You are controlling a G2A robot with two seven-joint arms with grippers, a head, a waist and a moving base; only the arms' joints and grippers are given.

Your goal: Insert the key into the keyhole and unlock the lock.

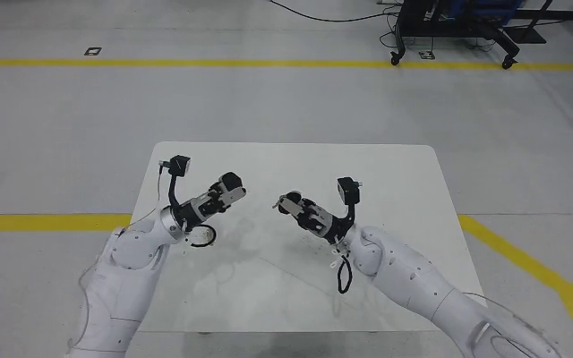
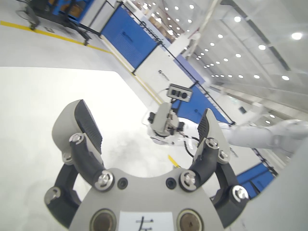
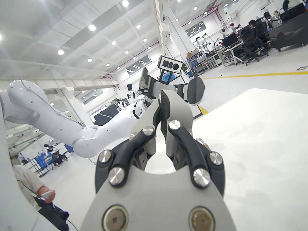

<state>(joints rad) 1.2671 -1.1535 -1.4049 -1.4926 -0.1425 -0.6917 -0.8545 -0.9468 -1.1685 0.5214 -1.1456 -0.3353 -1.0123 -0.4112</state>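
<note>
My right gripper (image 1: 288, 203) hangs above the middle of the white table (image 1: 394, 170) with its jaws shut (image 3: 163, 99). A thin pale piece (image 1: 275, 205) sticks out of its tip toward the left arm; it looks like the key, though most of it is hidden between the pads. Just past the right gripper's finger links I see a small brass piece with a metal loop, seemingly the lock (image 3: 203, 143). My left gripper (image 1: 231, 191) faces the right one a short gap away. It is open (image 2: 146, 126) with nothing between its fingers.
Both arms are raised over the table's near half. In the top view a black wheeled rack (image 1: 457, 27) stands on the floor far behind the table. A person's hand (image 3: 47, 194) holds a small device beside the table, away from the grippers.
</note>
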